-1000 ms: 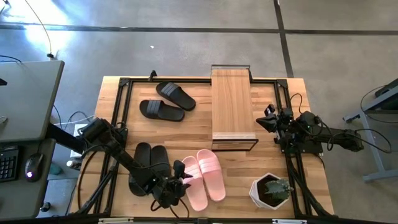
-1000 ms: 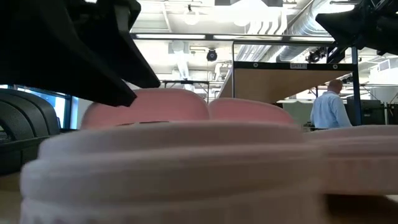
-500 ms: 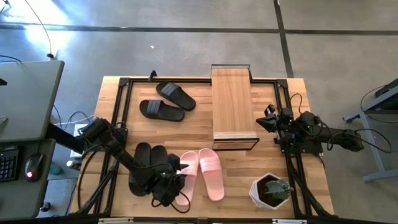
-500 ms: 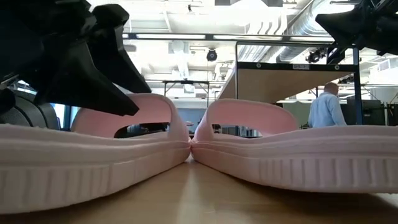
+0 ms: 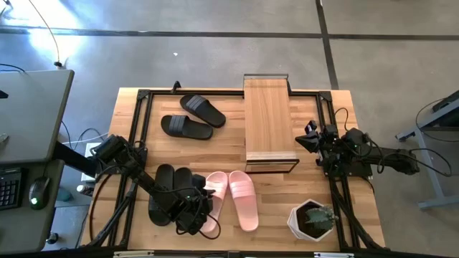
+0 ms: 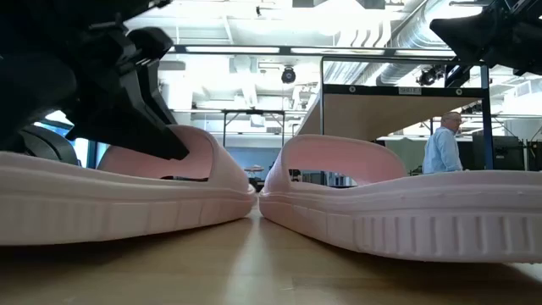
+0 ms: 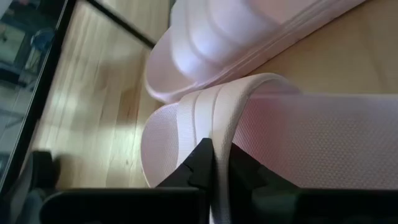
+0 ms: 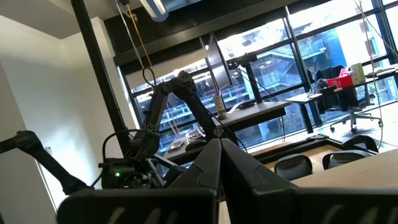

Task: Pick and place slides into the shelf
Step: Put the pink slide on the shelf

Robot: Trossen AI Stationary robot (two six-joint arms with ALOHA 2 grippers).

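L gripper [image 7: 214,163] was clamped on pink slide's [image 5: 212,195] strap; pick step done. Next, I'd judge: lift & carry to shelf [image 5: 270,118]. R gripper [image 8: 221,163] closed, idle near shelf.

I am working in a big open lab: exposed ceiling ducts [image 6: 373,34], concrete floor [image 5: 215,57], and office chairs [image 8: 354,99] are showing beyond my table [image 5: 308,190].

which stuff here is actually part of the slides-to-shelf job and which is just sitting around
Part of the job:
- light pink slide, its strap pinched by the left gripper
- second light pink slide beside it
- matte black pair by the left arm
- matte black pair at the far side
- small wooden-topped shelf with black frame

Just lying about:
- potted plant in white pot
- right gripper, waiting beside the shelf
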